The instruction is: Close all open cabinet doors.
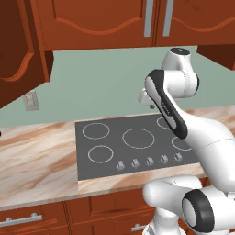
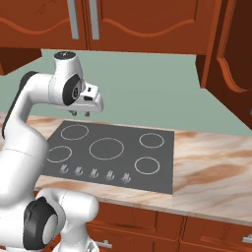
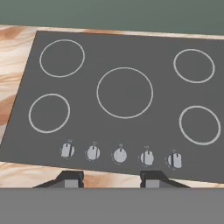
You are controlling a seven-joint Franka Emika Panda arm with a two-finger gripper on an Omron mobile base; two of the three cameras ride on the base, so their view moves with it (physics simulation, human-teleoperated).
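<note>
Gripper (image 3: pixel 111 178) hangs above the cooktop (image 3: pixel 131 57), pointing down at it; in the hand view the two fingertips (image 3: pixel 70 178) sit well apart near the bottom edge, so the pincer is wide, nothing between the pads. In the left base view the hand is mostly masked: the forearm covers nearly all of it, in the right base view the whole hand shows side-on under the wrist (image 2: pixel 87 101) and the two fingers are apart. Cabinet doors: one open door (image 1: pixel 16 50) swings out at the upper left of the left base view, cut off by the top and left frame edges, handle not visible; another open door appears at the far right of the right base view (image 2: pixel 236 54), also cropped. Above the cooktop a pair of closed doors (image 1: pixel 101 20) meets at two vertical silver bar handles (image 1: pixel 148 18), tops cut by the frame. A dark reddish panel (image 1: pixel 220 54) juts in at the upper right of the left base view; can't tell if that's another open door or cabinet underside. Five knobs (image 3: pixel 120 155) run along the cooktop's front edge; markings too blurry to read. Marble counter (image 1: pixel 36 156) either side, wall outlet (image 1: pixel 30 101) partly behind the open door.
</note>
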